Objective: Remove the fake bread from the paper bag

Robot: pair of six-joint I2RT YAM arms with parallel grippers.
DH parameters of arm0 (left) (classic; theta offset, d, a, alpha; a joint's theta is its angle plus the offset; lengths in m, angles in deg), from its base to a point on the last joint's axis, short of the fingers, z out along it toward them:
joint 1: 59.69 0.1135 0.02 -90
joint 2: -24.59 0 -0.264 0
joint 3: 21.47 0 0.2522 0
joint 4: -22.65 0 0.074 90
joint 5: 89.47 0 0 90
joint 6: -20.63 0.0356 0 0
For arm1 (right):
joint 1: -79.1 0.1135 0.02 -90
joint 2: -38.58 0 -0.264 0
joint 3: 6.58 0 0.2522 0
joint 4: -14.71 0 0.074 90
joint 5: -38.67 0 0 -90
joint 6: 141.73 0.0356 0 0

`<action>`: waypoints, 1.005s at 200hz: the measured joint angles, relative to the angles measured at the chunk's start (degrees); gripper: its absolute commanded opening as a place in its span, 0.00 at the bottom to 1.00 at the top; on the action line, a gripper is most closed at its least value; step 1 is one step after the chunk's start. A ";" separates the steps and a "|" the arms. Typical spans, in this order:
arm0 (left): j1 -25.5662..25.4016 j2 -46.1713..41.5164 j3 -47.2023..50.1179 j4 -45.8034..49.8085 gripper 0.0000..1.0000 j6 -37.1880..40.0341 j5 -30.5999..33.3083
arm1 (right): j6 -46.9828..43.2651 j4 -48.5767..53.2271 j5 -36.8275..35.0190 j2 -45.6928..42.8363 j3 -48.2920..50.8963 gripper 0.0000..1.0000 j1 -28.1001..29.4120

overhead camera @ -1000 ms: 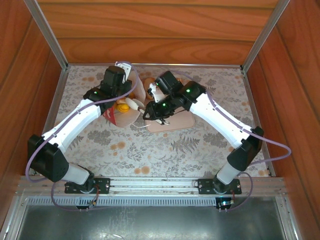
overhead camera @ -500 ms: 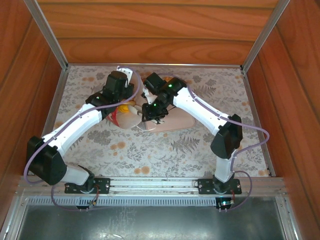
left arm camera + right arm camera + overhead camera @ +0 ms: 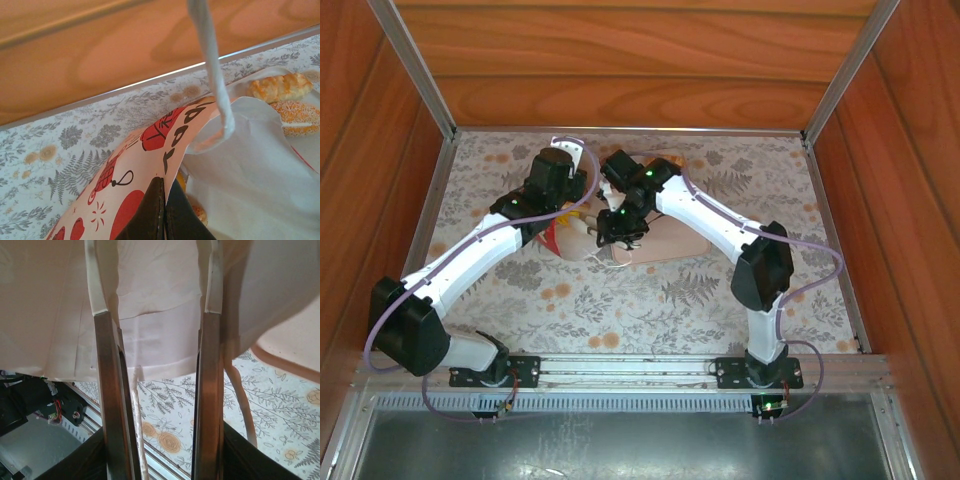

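A pale tablecloth printed with grey ferns and orange flowers lies flat inside a box of warm reddish-brown wood panels with visible grain: a back wall, a left wall and a right wall. Thin silver metal posts rise at the rear corners. A metal rail edges the near side, with a dull steel sheet below it. The light is soft and even.

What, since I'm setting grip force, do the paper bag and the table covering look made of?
The paper bag looks like thin matte paper with red printing: it creases and folds softly at its mouth. The table covering seems a flat printed sheet, floral pattern, low sheen; cloth or vinyl, I cannot tell.
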 measured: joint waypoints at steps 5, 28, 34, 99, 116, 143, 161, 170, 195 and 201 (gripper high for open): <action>-0.09 0.00 0.00 0.00 0.00 -0.07 0.00 | 0.04 -0.17 0.11 0.24 -0.02 0.48 0.00; -0.24 0.00 0.00 0.02 0.00 -0.26 0.02 | 0.46 -1.01 0.24 0.63 -0.02 0.49 0.00; -0.24 0.00 0.00 0.04 0.00 -0.31 0.04 | 0.66 -1.31 0.35 0.63 -0.09 0.49 0.00; -0.24 0.02 0.00 0.04 0.00 -0.31 0.31 | 2.89 -4.17 0.33 0.63 -0.52 0.53 -0.02; -0.24 0.02 0.00 0.04 0.00 -0.31 0.39 | 3.26 -4.31 0.20 0.59 -0.52 0.53 -0.02; -0.24 0.02 0.00 0.04 0.00 -0.31 0.55 | 3.43 -4.46 -0.98 0.13 -0.52 0.51 -0.02; -0.24 0.04 0.00 0.04 0.00 -0.31 0.55 | 2.99 -4.94 -1.88 -0.57 -0.52 0.51 -0.02; -0.24 0.13 0.00 0.02 0.00 -0.31 0.57 | 2.67 -5.35 -2.40 -0.98 -0.52 0.51 -0.02; -0.26 0.50 -0.22 0.09 0.00 -0.28 0.63 | 1.88 -5.99 -4.07 -2.25 -0.52 0.52 -0.02; -0.26 0.61 -0.42 0.11 0.00 -0.28 0.70 | 1.73 -5.92 -4.44 -2.49 -0.52 0.52 -0.02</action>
